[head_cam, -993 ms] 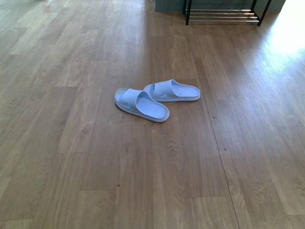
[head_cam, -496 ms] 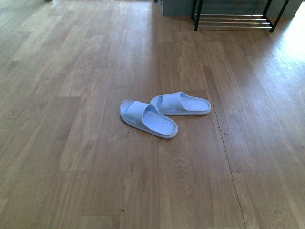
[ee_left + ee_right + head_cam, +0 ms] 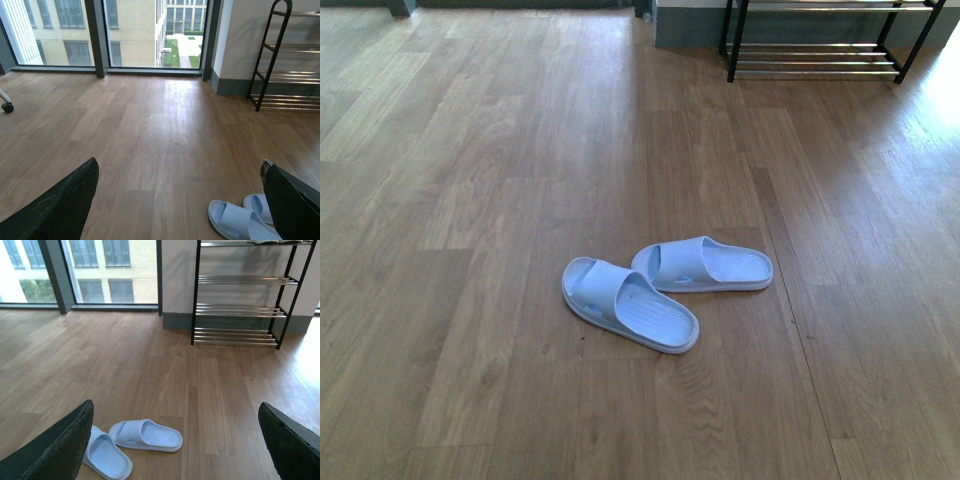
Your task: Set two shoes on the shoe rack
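Both arms are empty right now: the left end effector (image 3: 179, 165) is spread wide with nothing between its fingers, and so is the right end effector (image 3: 175, 406). The two pale blue slides sit on the wood floor (image 3: 470, 200) just ahead of the robot, and neither is on the shoe rack (image 3: 815, 60), which stands well apart against the far wall (image 3: 175, 280). The nearer slide (image 3: 630, 305) lies at an angle with its side right up against the farther slide (image 3: 705, 265); I can't tell whether they actually touch. That's my main worry, because going in for one could easily nudge the other and spin it out of reach. The strap looks like soft rubber, so I'd guess a pinch there might fold or slip. The rack's tiers are thin chrome rods, so a slide set down crooked could tip or poke through the gaps. The floor between the slides and the rack looks open. There's a big window (image 3: 135, 30) off to the side, a caster (image 3: 7, 106) by the edge of the left wrist view, and something on the rack's top tier that I can't make out.
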{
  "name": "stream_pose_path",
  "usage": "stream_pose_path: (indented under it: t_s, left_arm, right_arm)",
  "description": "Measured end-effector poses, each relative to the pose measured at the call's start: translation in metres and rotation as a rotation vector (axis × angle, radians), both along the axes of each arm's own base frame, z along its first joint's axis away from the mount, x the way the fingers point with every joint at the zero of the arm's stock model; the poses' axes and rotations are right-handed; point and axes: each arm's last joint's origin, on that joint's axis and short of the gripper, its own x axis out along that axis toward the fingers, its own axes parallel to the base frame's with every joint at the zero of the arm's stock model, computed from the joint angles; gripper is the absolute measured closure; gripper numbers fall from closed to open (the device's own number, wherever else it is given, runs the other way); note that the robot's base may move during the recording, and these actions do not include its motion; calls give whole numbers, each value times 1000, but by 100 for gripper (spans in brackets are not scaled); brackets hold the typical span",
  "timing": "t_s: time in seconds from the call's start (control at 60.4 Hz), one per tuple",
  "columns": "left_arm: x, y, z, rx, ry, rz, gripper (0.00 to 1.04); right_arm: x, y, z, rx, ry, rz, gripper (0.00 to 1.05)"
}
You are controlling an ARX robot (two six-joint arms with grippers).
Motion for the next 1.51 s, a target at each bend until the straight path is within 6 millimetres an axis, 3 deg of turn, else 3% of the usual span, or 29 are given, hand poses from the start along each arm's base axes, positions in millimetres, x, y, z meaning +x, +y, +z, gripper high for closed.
stream_pose_path:
  t_s: [1.092,1.324,1.506]
  left_arm:
    - [0,0,0,0,0,0,9]
    - [0,0,0,0,0,1,9]
    - [0,0,0,0,0,0,9]
  right_arm:
    - [1,0,-2,30,50,5,9]
    - [32,-9,-16,-19,252,119,9]
    - [84,-16,-45,-164,340,187,9]
